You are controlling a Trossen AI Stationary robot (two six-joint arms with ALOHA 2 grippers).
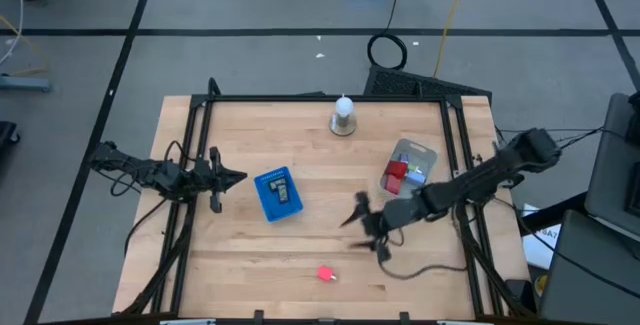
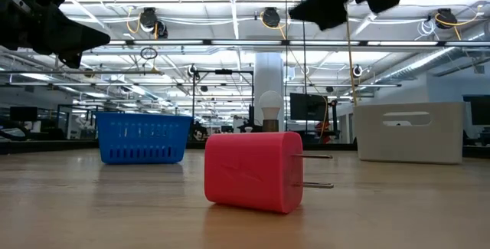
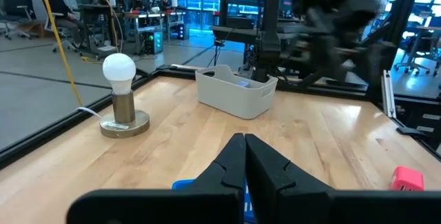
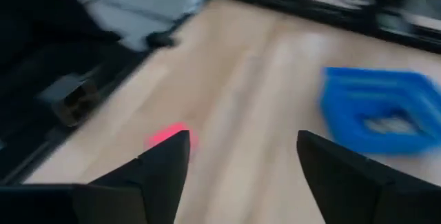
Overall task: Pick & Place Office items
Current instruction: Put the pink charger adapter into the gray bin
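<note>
A large open robotics lab or workshop is showing here: rows of ceiling lights and exposed pipes are running far back over benches with monitors. Cables are trailing across a grey taped floor around the framed wooden table, and a person is sitting at a desk beyond it.

1 red plug block nr front edge; 1 blue basket mid-table; 1 grey bin w/ red item inside, right side; 1 bulb lamp at back edge; 2 arms.
</note>
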